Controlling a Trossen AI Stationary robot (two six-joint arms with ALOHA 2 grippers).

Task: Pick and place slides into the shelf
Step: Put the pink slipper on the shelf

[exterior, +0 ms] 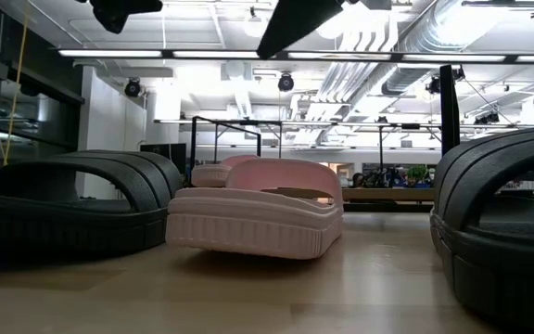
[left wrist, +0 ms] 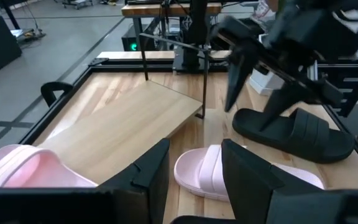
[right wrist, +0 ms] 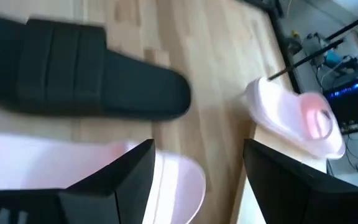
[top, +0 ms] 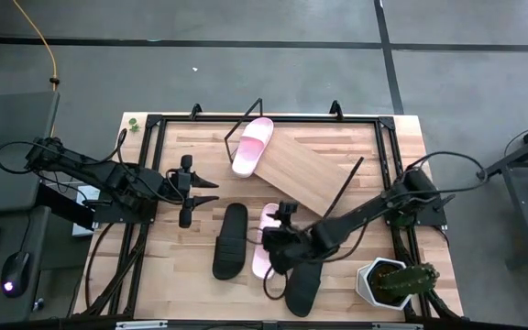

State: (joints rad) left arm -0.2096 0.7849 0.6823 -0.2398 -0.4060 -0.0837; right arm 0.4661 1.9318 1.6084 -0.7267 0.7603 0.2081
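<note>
A light-wood desk (top: 181,293) stands on a grey floor, with a potted cactus (top: 394,281) at its near right corner. High view: the shelf (top: 305,174) lies tilted across the far centre, one pale pink slide (top: 252,145) resting on its far left end. A black slide (top: 231,240) lies left of centre, a second pink slide (top: 266,240) just beside it, and a second black slide (top: 303,289) nearer the front edge. The right end effector (top: 278,243) hovers over the second pink slide, fingers apart; the left end effector (top: 200,192) waits at the left, fingers spread. Low view: the pink slide (exterior: 258,218) sits between the two black slides (exterior: 68,209) (exterior: 503,232). Left wrist view: open fingers (left wrist: 151,171) frame the shelf board (left wrist: 123,118), a pink slide (left wrist: 213,177) and a black slide (left wrist: 294,130). Right wrist view: parted fingers (right wrist: 135,174) straddle a pink slide (right wrist: 55,168), with a black slide (right wrist: 79,74) beyond.
</note>
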